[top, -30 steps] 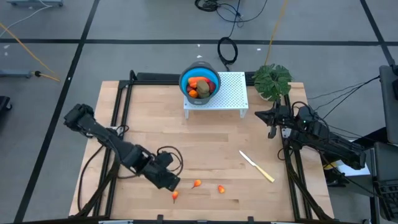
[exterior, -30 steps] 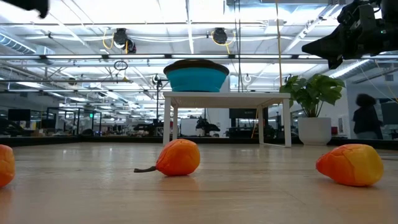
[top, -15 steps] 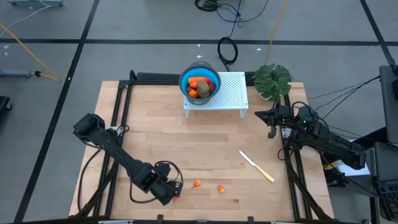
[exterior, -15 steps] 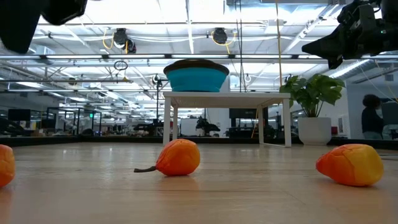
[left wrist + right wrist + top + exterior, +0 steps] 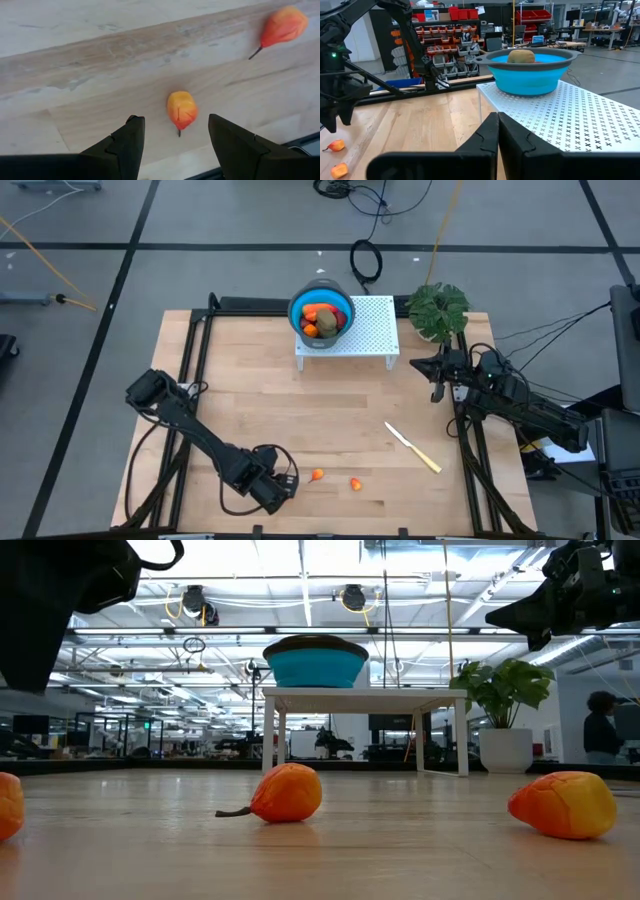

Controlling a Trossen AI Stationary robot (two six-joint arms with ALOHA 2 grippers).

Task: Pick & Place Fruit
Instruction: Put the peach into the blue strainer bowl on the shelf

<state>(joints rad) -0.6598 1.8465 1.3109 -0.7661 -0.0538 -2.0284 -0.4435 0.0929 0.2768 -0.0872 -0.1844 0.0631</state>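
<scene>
Three small orange-red fruit bits lie on the wooden table near its front edge. My left gripper [image 5: 175,119] is open and points down over the leftmost bit [image 5: 182,109], one finger on each side of it, touching nothing. In the high view my left gripper [image 5: 275,492] hides that bit. The other two bits [image 5: 317,475] [image 5: 356,483] lie to its right. Several fruit pieces sit in the blue bowl [image 5: 322,315]. My right gripper [image 5: 497,120] is shut and waits level at the table's right edge [image 5: 437,375].
The bowl stands on a white perforated stand [image 5: 365,330] at the table's far edge. A pale-handled knife [image 5: 413,448] lies right of the middle. A potted plant [image 5: 438,308] stands at the far right corner. Bare wood lies between the stand and the bits.
My left gripper has come down and toward the table's near edge, rolling its wrist, and now stands over the leftmost orange bit. Its fingers have stayed equally wide. The fruit bits have not moved.
</scene>
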